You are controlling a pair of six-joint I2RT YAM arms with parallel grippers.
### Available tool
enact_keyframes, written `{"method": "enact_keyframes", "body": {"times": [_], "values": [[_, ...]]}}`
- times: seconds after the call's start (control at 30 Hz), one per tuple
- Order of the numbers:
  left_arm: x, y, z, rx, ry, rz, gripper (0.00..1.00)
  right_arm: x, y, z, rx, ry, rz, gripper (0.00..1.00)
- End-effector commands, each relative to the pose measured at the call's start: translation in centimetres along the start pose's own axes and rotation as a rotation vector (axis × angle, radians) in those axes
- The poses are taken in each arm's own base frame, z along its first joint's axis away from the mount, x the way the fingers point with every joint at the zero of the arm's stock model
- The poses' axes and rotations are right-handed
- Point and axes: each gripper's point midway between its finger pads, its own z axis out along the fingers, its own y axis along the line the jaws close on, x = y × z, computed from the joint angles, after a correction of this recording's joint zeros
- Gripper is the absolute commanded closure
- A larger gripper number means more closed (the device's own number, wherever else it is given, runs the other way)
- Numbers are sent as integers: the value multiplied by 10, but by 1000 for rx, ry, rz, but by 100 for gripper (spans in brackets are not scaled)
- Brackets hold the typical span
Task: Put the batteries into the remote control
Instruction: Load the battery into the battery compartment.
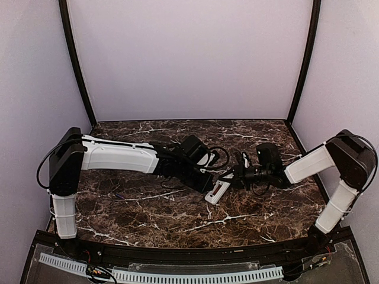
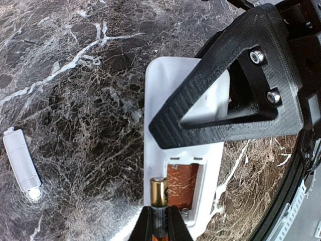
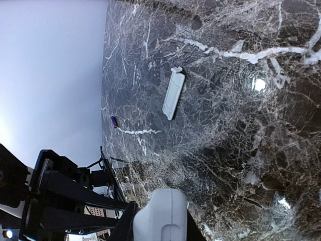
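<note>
The white remote control (image 2: 173,90) lies back-up on the marble, its battery compartment (image 2: 186,187) open and orange inside. My left gripper (image 2: 160,216) is shut on a battery (image 2: 159,193), whose gold end is at the compartment's left side. My right gripper (image 3: 159,216) is shut on the remote's other end (image 3: 161,213), and one of its black fingers (image 2: 225,85) crosses the remote's body. From above, the remote (image 1: 217,191) sits between the left gripper (image 1: 208,182) and the right gripper (image 1: 233,177).
The loose white cover piece (image 2: 20,163) lies on the table left of the remote, also seen as a cover piece (image 3: 173,93) in the right wrist view. A small dark cylinder (image 3: 114,122), perhaps another battery, lies farther off. Lilac walls enclose the table.
</note>
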Motion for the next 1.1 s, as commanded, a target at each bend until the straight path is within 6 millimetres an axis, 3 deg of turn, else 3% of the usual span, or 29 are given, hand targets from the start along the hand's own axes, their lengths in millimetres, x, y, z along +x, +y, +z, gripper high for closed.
{"method": "enact_keyframes", "body": {"times": [0.0, 0.4, 0.67, 1.07], "values": [[-3, -16, -9, 34, -2, 22, 100, -3, 12, 3, -47, -11, -38, 100], [7, -12, -2, 21, 38, 19, 100, -5, 13, 4, -63, -21, -28, 100], [9, 10, 0, -108, 53, -3, 98, -4, 16, 3, -72, -19, -30, 100], [8, 19, 6, -169, 85, -15, 92, 3, 18, 8, -93, 2, -18, 100]]}}
